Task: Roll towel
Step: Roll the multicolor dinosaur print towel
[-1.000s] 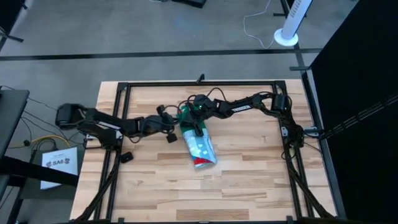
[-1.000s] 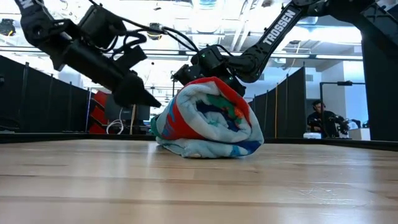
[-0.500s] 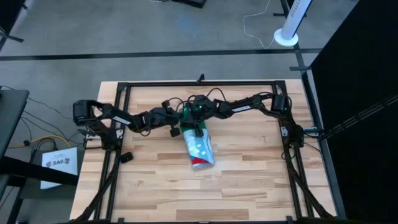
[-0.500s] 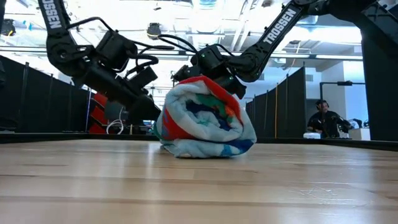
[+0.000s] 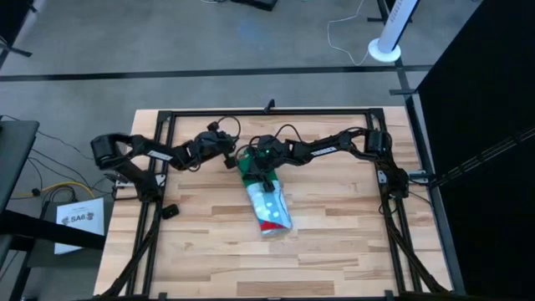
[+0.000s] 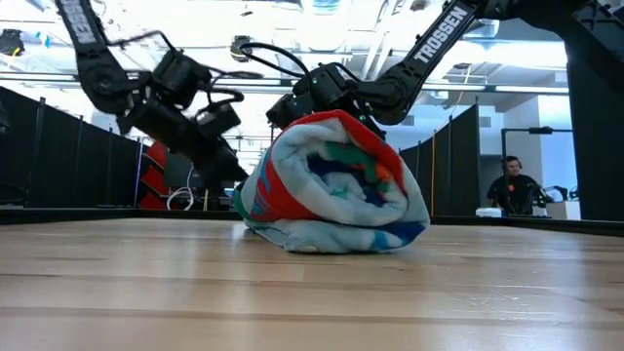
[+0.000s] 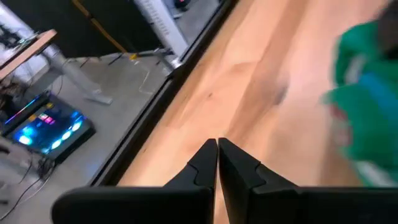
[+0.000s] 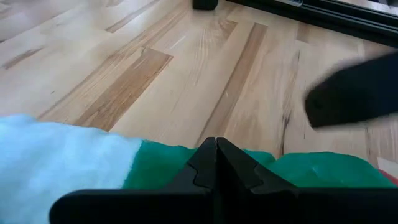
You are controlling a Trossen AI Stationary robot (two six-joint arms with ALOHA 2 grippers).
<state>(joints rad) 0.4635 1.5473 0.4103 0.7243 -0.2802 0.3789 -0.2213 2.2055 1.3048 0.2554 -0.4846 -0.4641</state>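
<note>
From above, the towel (image 5: 268,199) lies as a rolled bundle near the middle of the wooden bench (image 5: 334,242), green end toward the arms. The low view alone shows its rolled end face: red and light-blue layers spiralling inward. The right tool (image 8: 216,152) rests on the towel's green end, fingers pressed together with no cloth visibly between them. The left tool (image 7: 217,155), fingers also together and holding nothing, hovers over bare bench just beside the towel.
</note>
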